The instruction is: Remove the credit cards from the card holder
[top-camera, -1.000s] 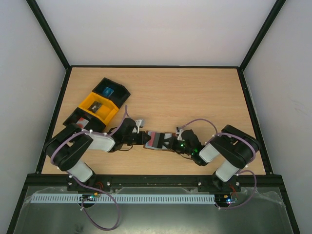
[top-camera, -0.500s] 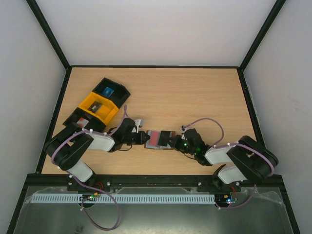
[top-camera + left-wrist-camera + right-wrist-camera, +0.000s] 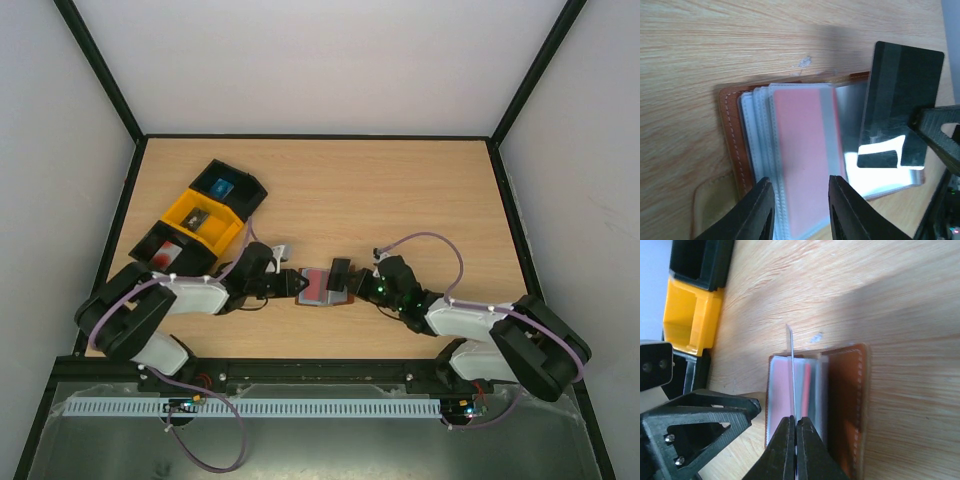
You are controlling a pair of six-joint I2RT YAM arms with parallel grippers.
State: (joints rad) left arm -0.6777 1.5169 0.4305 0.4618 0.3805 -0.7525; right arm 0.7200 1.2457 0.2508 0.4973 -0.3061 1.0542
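Observation:
The brown card holder (image 3: 318, 287) lies open on the table between my two grippers. In the left wrist view its leather edge (image 3: 730, 134) and clear sleeves show, with the red credit card (image 3: 805, 160) still inside a sleeve. My left gripper (image 3: 800, 202) is open, its fingers straddling the wallet's left page (image 3: 296, 284). My right gripper (image 3: 796, 426) is shut on the dark grey credit card (image 3: 902, 95), which is out of its sleeve and held upright over the wallet's right half (image 3: 339, 271). That card shows edge-on in the right wrist view (image 3: 791, 370).
A yellow bin (image 3: 205, 219) sits between two black bins (image 3: 232, 184) at the table's left back, each holding small items. In the right wrist view the yellow bin (image 3: 690, 315) lies beyond the left gripper's body (image 3: 695, 425). The wallet's side tab (image 3: 715, 205) lies under the left fingers.
My right arm has risen and drawn the dark grey card out of the wallet, tilting it upright. The left gripper has stayed on the wallet's left side.

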